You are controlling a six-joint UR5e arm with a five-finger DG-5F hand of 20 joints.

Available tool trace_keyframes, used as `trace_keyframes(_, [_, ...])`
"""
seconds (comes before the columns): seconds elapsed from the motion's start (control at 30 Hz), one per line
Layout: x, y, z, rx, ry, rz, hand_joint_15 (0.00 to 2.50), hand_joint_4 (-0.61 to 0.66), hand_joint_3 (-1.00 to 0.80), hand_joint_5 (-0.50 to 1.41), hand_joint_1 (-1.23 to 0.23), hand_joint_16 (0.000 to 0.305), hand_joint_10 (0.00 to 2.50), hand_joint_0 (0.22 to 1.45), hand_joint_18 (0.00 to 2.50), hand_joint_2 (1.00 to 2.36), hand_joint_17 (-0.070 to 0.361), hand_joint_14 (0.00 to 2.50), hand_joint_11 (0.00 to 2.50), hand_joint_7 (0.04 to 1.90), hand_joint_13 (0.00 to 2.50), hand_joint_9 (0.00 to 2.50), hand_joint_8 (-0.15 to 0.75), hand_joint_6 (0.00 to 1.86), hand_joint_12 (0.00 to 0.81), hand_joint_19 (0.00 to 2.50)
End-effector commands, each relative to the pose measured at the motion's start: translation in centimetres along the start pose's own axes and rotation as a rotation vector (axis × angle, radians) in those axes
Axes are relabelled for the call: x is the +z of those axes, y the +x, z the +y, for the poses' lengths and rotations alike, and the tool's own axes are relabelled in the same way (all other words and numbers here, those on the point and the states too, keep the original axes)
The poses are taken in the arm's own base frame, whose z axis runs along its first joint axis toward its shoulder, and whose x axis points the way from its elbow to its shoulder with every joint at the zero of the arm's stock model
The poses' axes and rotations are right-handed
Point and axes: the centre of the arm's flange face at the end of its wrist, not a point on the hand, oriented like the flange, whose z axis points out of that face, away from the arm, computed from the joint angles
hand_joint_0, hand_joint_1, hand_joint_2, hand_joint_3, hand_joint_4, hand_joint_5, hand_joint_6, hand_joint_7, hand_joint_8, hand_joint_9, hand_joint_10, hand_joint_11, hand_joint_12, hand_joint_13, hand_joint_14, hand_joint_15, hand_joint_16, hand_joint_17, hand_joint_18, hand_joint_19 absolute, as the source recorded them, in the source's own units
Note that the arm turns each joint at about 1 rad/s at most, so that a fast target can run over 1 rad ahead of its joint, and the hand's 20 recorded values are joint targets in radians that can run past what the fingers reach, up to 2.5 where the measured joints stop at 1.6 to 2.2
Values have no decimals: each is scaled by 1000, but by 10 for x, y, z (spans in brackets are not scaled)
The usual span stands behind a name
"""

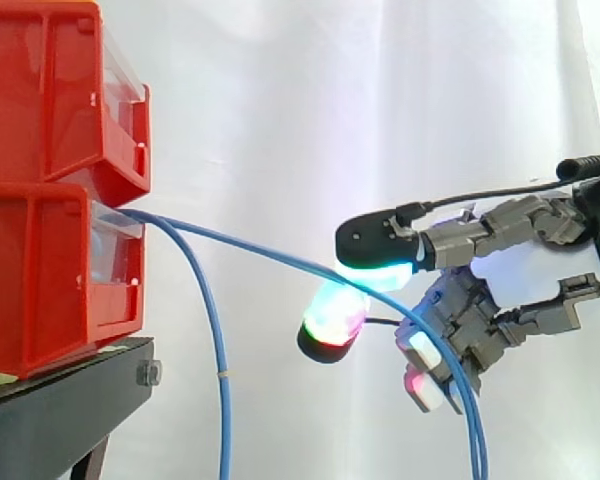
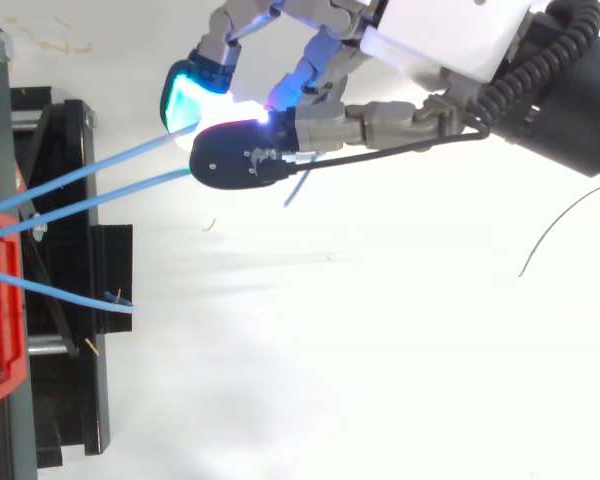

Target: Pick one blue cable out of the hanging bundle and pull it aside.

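Several blue cables come out of the lower red bin [image 1: 40, 280]. Two of them [image 1: 250, 246] [image 2: 80, 174] stretch taut to the right, pass between the fingers of my hand [image 1: 480, 235] [image 2: 380, 120], then drop below it [image 1: 475, 430]. The hand reaches in from the right with its fingers curled, and its glowing fingertips [image 1: 380, 275] pinch these two cables. A third blue cable [image 1: 223, 400] [image 2: 60, 290] hangs straight down near the bins, apart from the hand.
Two red bins, the upper one [image 1: 40, 90] on the lower, stand on a black stand [image 1: 60, 400] [image 2: 70, 330] at the left. A white curtain hangs behind. Open room lies between the bins and the hand.
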Motion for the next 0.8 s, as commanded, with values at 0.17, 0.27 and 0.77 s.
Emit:
trace_keyframes(0.17, [-1, 1, 2, -23, -5, -8, 823, -122, -322, -178, -836, 39, 17, 670, 912, 1014, 89, 26, 916, 738, 1043, 1166, 223, 936, 331, 806])
trace_keyframes(0.27, [-2, 5, 4, -21, -8, 0, 827, -110, -391, -180, -833, 39, 19, 685, 916, 1009, 88, 25, 922, 696, 1044, 1165, 220, 937, 330, 804])
trace_keyframes(0.77, [-11, 18, 33, 45, -35, 40, 857, -37, -229, -134, -691, 44, 19, 567, 891, 1017, 99, 26, 920, 855, 1060, 1289, 247, 932, 349, 859])
